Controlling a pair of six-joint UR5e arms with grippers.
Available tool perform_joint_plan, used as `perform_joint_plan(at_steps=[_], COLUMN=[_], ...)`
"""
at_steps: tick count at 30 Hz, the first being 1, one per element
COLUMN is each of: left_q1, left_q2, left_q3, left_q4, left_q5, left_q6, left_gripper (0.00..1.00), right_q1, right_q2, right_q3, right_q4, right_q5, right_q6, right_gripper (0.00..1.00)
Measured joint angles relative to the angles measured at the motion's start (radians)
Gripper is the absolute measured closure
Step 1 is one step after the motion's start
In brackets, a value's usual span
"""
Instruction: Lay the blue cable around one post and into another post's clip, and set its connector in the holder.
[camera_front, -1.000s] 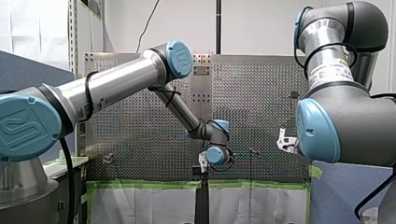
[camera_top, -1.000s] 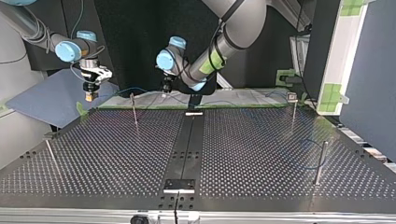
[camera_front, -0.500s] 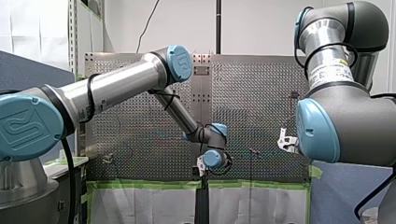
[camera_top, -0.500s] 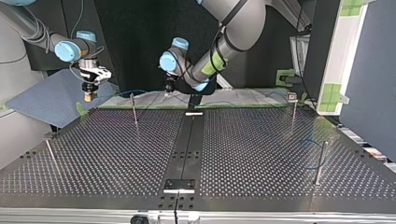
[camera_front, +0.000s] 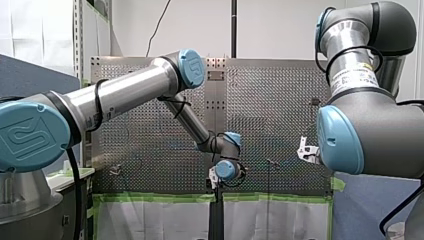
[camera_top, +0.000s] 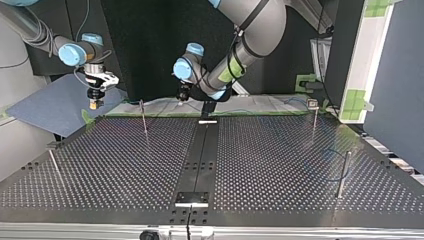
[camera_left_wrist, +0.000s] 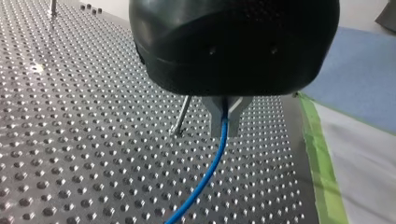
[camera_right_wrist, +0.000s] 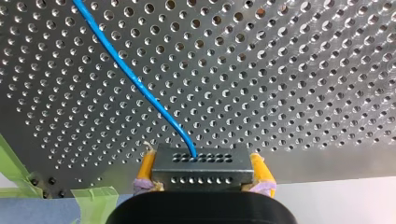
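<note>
In the left wrist view my left gripper has its metal fingers shut on the thin blue cable, which runs down from them over the perforated table. A thin post stands just beside these fingers. In the right wrist view my right gripper is shut with yellow pads on a grey metal connector, and the blue cable leaves its face. In the top view my left gripper hangs near the table's far edge, and my right gripper hangs off the far left corner.
Thin posts stand at the top view's far left, far right, near right and near left. A black strip with a small plate runs down the table's middle. Green tape lines the table's edge.
My left gripper has shifted a little to the top view's right and sunk slightly in the front view, still holding the cable. My right arm has stayed put.
</note>
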Motion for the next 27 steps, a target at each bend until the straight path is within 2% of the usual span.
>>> perform_joint_plan(at_steps=[10,19,27], left_q1=[-0.01,-0.008,-0.009], left_q2=[0.0,0.0,-0.001], left_q3=[0.0,0.01,0.018], left_q4=[0.001,-0.004,-0.008], left_q5=[0.027,0.031,0.035], left_q6=[0.0,-0.001,-0.001], left_gripper=[1.0,1.0,1.0], right_q1=[0.0,0.0,-0.001], right_q2=[0.0,0.001,0.002], right_q3=[0.0,0.0,0.0], right_q4=[0.001,-0.006,-0.011], right_q5=[0.0,0.002,0.015], right_q6=[0.001,0.007,0.009], right_gripper=[0.75,0.75,0.75])
